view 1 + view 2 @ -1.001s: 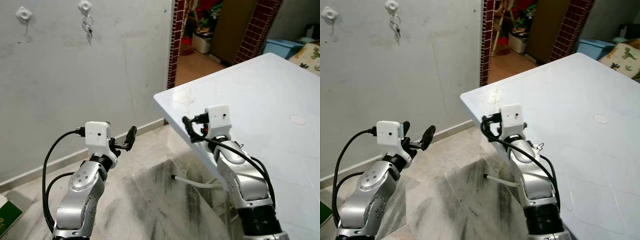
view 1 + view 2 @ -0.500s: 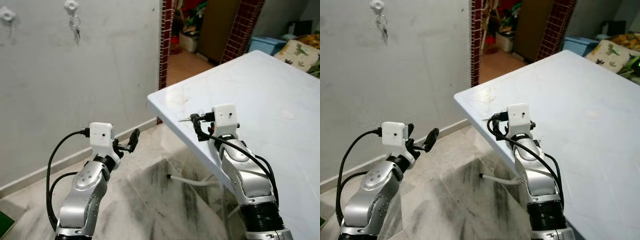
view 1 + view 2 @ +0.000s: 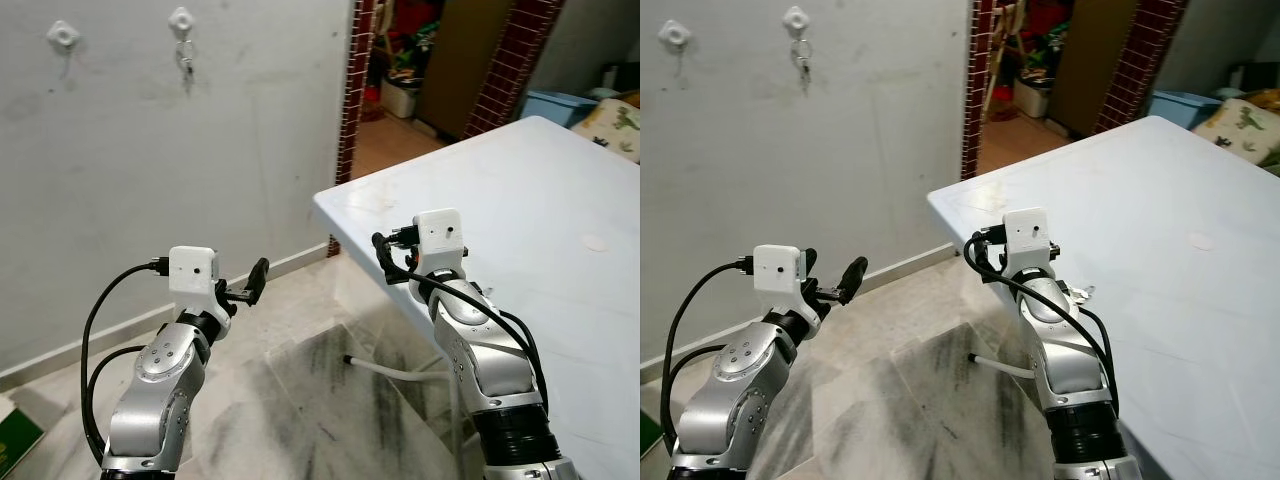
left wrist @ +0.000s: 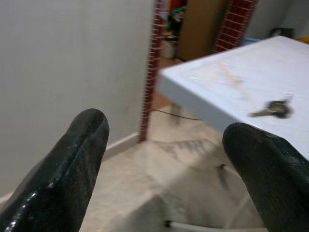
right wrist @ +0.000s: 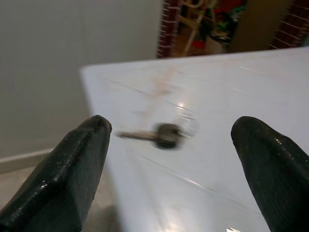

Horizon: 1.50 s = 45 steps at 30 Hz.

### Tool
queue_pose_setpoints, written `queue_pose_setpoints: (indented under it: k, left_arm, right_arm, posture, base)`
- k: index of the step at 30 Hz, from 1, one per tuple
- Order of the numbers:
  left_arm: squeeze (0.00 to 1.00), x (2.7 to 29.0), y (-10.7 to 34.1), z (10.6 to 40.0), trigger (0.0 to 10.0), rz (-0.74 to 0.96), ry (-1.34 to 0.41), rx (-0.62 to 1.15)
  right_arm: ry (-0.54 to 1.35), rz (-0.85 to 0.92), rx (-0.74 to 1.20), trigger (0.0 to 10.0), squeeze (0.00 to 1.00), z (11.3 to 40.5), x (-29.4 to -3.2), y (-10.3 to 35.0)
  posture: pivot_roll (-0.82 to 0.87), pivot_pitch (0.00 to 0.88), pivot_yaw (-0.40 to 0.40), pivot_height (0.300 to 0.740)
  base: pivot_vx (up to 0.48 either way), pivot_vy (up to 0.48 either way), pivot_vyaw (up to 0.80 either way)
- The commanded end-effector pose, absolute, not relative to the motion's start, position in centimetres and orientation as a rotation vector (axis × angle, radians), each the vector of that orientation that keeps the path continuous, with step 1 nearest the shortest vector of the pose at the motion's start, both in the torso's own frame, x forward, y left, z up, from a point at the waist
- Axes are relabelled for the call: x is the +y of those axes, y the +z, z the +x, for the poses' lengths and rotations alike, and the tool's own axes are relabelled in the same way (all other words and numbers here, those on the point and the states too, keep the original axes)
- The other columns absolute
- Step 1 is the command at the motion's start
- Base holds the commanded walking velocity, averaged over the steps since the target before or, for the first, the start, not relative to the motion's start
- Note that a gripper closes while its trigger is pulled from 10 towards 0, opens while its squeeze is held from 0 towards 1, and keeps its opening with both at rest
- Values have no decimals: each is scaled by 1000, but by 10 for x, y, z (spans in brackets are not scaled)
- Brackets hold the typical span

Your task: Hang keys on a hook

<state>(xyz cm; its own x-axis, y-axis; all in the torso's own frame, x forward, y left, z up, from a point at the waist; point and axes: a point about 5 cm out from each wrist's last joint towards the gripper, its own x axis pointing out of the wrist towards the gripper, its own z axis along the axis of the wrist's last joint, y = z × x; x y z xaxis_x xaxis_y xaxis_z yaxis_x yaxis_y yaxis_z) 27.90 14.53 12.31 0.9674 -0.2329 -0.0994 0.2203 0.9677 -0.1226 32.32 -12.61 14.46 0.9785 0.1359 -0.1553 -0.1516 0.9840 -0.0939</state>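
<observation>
Two white hooks are fixed high on the grey wall, a bare one (image 3: 63, 35) and one (image 3: 181, 20) with a key ring (image 3: 185, 58) hanging from it. A dark-headed key (image 5: 164, 135) lies on the white table (image 3: 540, 190) near its corner, and it lies just ahead of my right gripper (image 3: 388, 250). That gripper hovers at the table's edge, open, its fingers (image 5: 72, 169) wide on either side of the key. My left gripper (image 3: 245, 285) is open over the floor, away from the table, with the key (image 4: 273, 109) far ahead of it.
A doorway with red brick pillars (image 3: 360, 80) opens past the wall. A blue bin (image 3: 560, 105) and a patterned cushion (image 3: 622, 115) sit behind the table. A white pipe (image 3: 385, 368) lies on the marble floor under the table edge. A green object (image 3: 15, 440) is at the lower left.
The head view has swung, so the wall hooks and table shifted in frame. The key that showed beside my right wrist half a second ago is now behind it. Both grippers stay open.
</observation>
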Motion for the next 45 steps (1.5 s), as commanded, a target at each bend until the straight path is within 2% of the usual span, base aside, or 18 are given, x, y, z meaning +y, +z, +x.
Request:
queue_pose_setpoints:
  k: [1,12,35,41,45]
  left_arm:
    - [0,146,124,278,10000,-101,-232,107]
    - [0,149,126,278,10000,-99,-226,99]
    - [0,155,126,279,10000,-116,-202,101]
    - [0,155,104,275,10000,-95,-224,238]
    - [0,152,92,270,10000,-90,-302,318]
  right_arm:
    - [140,-105,151,10000,0,324,-127,144]
    - [126,-91,157,10000,0,326,-127,143]
    - [143,-96,172,10000,0,326,-126,139]
    - [114,-161,248,10000,0,324,-133,126]
    - [72,-171,307,10000,0,324,-140,117]
  posture:
    - [32,3,-24,740]
    - [39,0,-26,740]
    - [50,0,-23,740]
    - [51,0,-24,740]
    - [50,2,-23,740]
  base:
    - [0,-311,0]
    - [0,-248,0]
    - [0,0,0]
    - [0,0,0]
    - [0,0,0]
